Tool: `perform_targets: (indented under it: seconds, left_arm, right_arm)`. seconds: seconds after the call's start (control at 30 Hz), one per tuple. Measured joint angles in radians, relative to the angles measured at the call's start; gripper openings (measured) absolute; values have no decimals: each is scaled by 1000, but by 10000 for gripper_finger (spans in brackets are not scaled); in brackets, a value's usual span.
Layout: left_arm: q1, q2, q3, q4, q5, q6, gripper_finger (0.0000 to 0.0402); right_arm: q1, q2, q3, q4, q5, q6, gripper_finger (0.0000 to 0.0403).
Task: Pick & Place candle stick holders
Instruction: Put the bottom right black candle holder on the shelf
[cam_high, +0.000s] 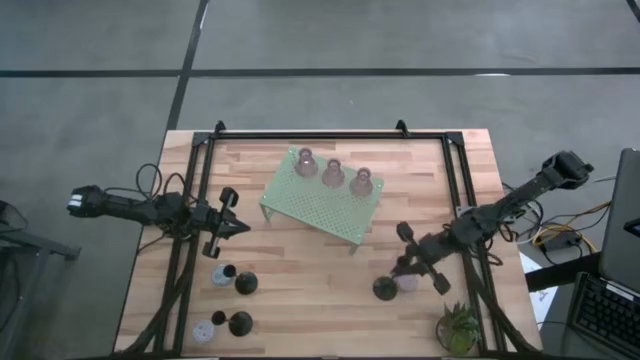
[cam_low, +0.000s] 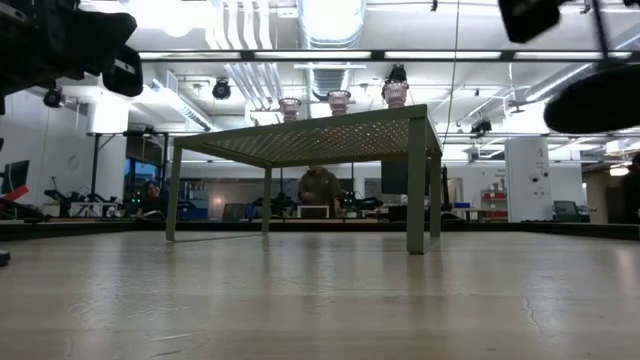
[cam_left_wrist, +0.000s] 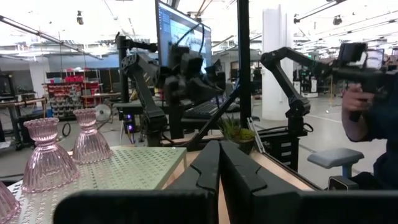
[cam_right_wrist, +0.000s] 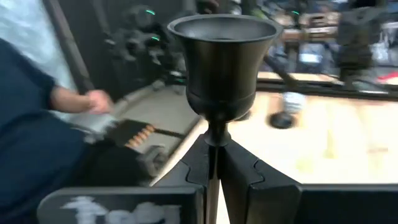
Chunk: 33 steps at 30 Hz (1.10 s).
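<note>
On the right side of the wooden table (cam_high: 300, 280), toward its near edge, the right gripper (cam_high: 400, 268) is clamped on the slim stem of a black candle stick holder (cam_right_wrist: 222, 62). The right wrist view shows its two dark fingers (cam_right_wrist: 189, 165) pressed together around the stem just under the flared cup, which stands upright. From above, the round black base (cam_high: 384, 289) of that holder sits just beside a squat lavender holder (cam_high: 407, 283), near the spiky green potted plant (cam_high: 458, 327) at the table's near right corner.

Three pinkish glass holders (cam_high: 333, 172) stand in a row on top of the pale green perforated stand (cam_high: 322, 205), which occupies the far middle of the table. Two of them appear close up in the left wrist view (cam_left_wrist: 50, 152).

The left gripper (cam_high: 238, 226) hangs over the left part of the table, pointing toward the stand, its fingers closed together with nothing between them.

Near the left near corner, two black holders (cam_high: 245, 283) (cam_high: 240, 323) and two pale lavender ones (cam_high: 219, 275) (cam_high: 204, 330) wait in a loose cluster. A person's sleeve and hand (cam_right_wrist: 93, 99) show beyond the table in the right wrist view.
</note>
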Motion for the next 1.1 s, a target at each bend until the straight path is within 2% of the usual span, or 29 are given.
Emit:
perform_targets:
  seconds: [0.13,0.37,0.53,0.73,0.9,1.03,1.1]
  left_arm:
    - [0,0,0,0,0,0,16]
    - [0,0,0,0,0,0,16]
    - [0,0,0,0,0,0,16]
    - [0,0,0,0,0,0,16]
    - [0,0,0,0,0,0,16]
    - [0,0,0,0,0,0,16]
    - [0,0,0,0,0,0,16]
  right_arm:
    - [-50,23,149,-156,68,-80,18]
    - [-174,28,304,-204,65,-166,18]
    - [-311,47,362,-232,65,-114,18]
    - [-422,112,379,-255,65,-80,18]
    - [-454,200,415,-260,72,-60,18]
    - [-453,245,488,-373,158,-77,18]
    - [-455,255,516,-417,169,-96,18]
